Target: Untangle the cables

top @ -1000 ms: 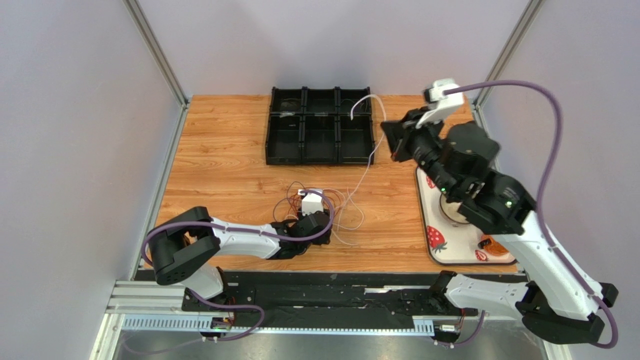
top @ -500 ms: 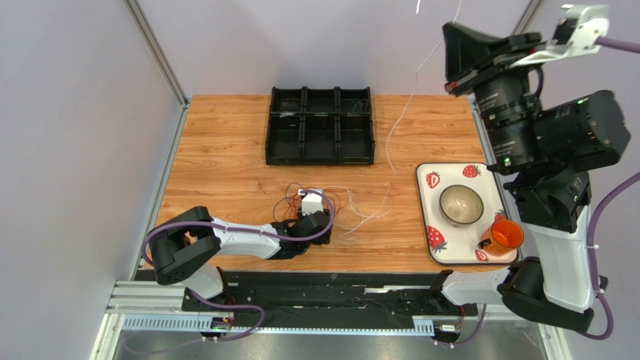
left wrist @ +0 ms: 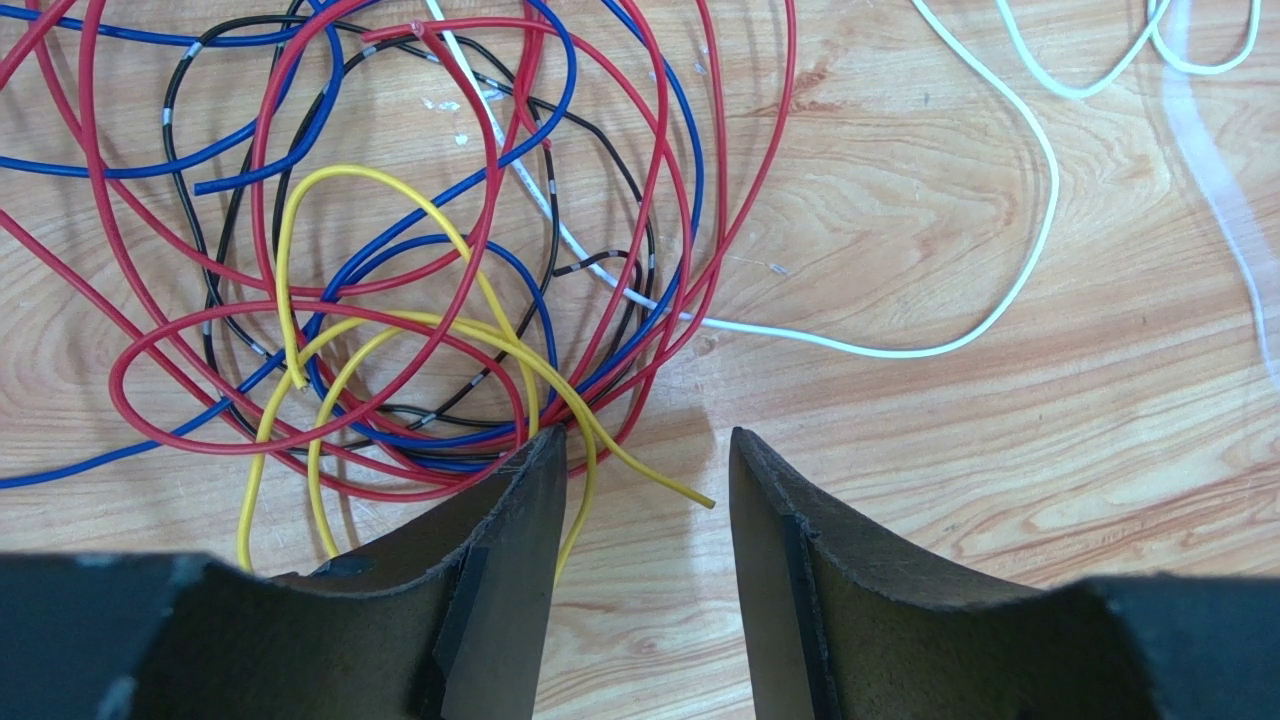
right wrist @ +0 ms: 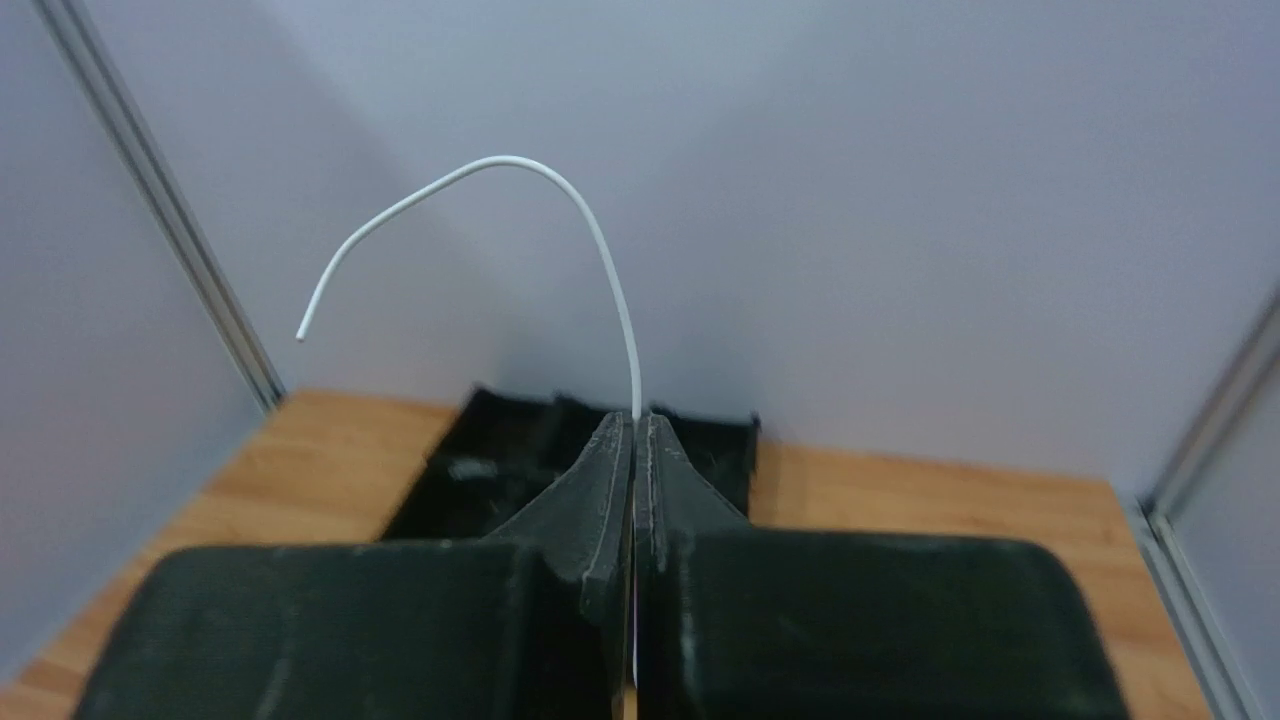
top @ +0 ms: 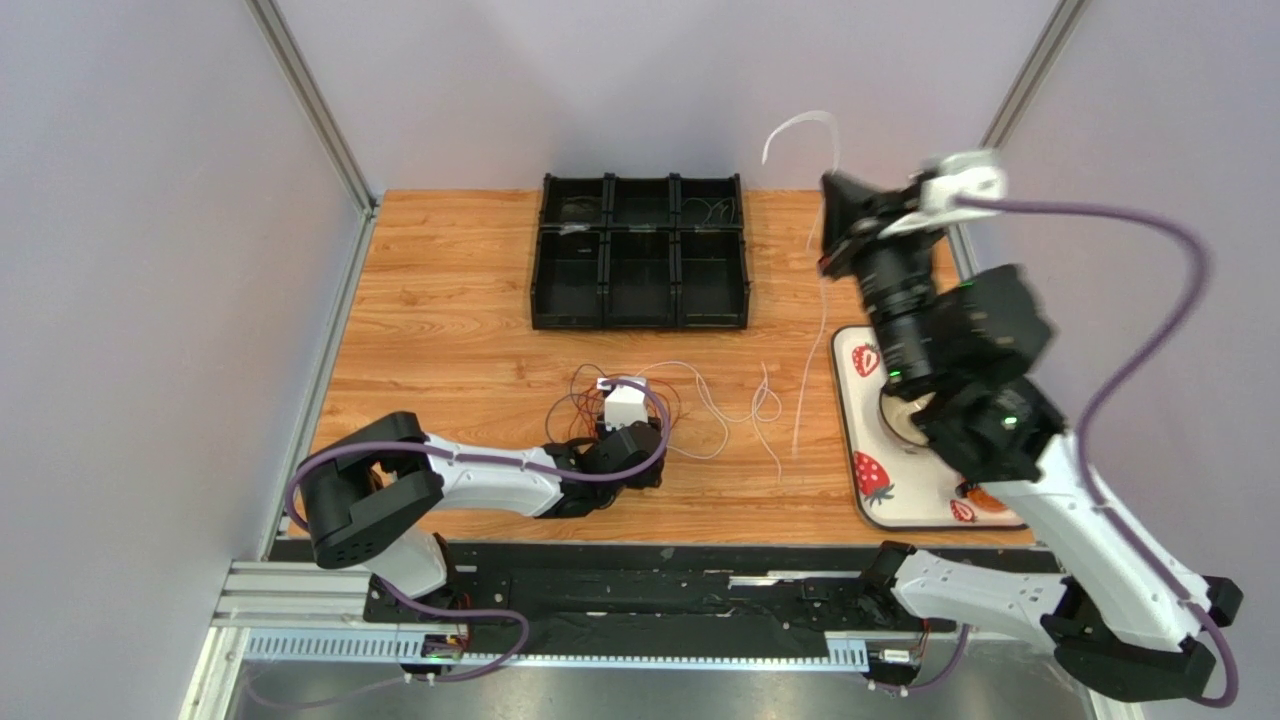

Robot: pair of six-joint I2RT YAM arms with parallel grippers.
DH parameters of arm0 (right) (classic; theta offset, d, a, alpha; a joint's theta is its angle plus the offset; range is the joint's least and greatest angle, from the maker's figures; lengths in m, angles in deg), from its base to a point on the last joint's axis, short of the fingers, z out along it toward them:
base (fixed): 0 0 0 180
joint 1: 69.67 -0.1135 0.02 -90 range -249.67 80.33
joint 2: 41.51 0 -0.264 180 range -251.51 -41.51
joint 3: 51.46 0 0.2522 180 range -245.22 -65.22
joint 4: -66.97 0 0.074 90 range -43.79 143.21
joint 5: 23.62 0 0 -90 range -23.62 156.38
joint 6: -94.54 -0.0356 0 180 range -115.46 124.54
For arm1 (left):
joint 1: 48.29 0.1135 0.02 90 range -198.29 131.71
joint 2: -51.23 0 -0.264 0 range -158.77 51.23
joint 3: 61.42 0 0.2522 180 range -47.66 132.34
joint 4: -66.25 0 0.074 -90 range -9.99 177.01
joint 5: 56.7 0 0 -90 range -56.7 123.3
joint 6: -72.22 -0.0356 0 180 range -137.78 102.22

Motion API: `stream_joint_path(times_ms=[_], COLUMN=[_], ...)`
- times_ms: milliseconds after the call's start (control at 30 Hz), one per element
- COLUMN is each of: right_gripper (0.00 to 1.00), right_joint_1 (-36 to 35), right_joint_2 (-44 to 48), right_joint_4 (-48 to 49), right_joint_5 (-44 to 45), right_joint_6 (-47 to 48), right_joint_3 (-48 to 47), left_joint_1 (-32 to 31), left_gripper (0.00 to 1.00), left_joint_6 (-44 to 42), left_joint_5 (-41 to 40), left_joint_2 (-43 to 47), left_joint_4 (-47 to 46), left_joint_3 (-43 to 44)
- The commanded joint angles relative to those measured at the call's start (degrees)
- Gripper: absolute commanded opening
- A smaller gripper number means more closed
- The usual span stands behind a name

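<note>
right gripper [right wrist: 633,435], upper right in the top view, is pinching the white cable [right wrist: 616,293] tight and holding it high; left gripper [left wrist: 643,465] is hovering half-open, empty, beside the red/blue/yellow/black tangle [left wrist: 406,255] mid-frame – white is looking only partly out, rest needing separating.

Cables [top: 676,402] lie before bin [top: 606,251], left of tray [top: 857,420].

No text, label, brand, number or sign can be read in any view. The pale bands on the black cable [left wrist: 167,143] are too small to show any marking.
</note>
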Motion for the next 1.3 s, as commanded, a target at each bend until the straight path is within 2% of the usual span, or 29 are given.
stream_joint_path(times_ms=[0, 133, 333, 367, 500, 633, 667, 767, 900, 1267], right_gripper=[0.0, 0.0, 0.0, 0.0, 0.0, 0.0, 0.0, 0.0, 0.0, 0.0], right_joint_1=[0.37, 1.95, 4.49, 5.8, 9.59, 11.17, 11.26, 11.44, 11.53, 11.62], right_joint_2=[3.56, 2.61, -0.3, -0.21, 1.1, 2.51, 2.08, 0.24, -4.42, -15.67], right_joint_4=[-0.51, -6.3, -11.83, -12.98, -24.47, -25.3, -25.13, -23.02, -22.93, -18.1], right_joint_5=[8.91, 10.4, 15.84, 16.29, 21.47, 22.8, 21.84, 10.62, -2.31, -16.83], right_joint_6=[-5.1, -13.35, -21.36, -25.03, -35.94, -35.35, -34.82, -34.72, -43.49, -45.63], right_joint_3=[16.03, 24.56, 31.16, 32.47, 33.89, 35.82, 36.09, 38.02, 41.44, 44.26], left_joint_1=[0.29, 0.2, 0.2, 0.2, 0.29, 0.29, 0.29, 0.29, 0.2, 0.29], left_gripper=[0.53, 0.53, 0.53, 0.53, 0.53, 0.52, 0.52, 0.52, 0.52, 0.52], left_joint_6=[0.65, 0.56, 0.47, 0.39, 0.21, 0.04, 0.03, -0.05, -0.05, -0.23], left_joint_5=[-0.03, 0.14, 0.14, 0.14, 0.23, 0.41, 0.41, 0.49, 0.49, 0.41], left_joint_2=[-0.94, -1.12, -1.12, -1.03, -1.12, -1.29, -1.3, -1.3, -1.38, -1.12], left_joint_4=[1.12, 1.12, 1.47, 1.47, 1.3, 1.12, 1.12, 1.03, 1.12, 1.12], left_joint_3=[0.93, 1.19, 1.46, 1.37, 1.28, 1.54, 1.54, 1.54, 1.55, 1.55])
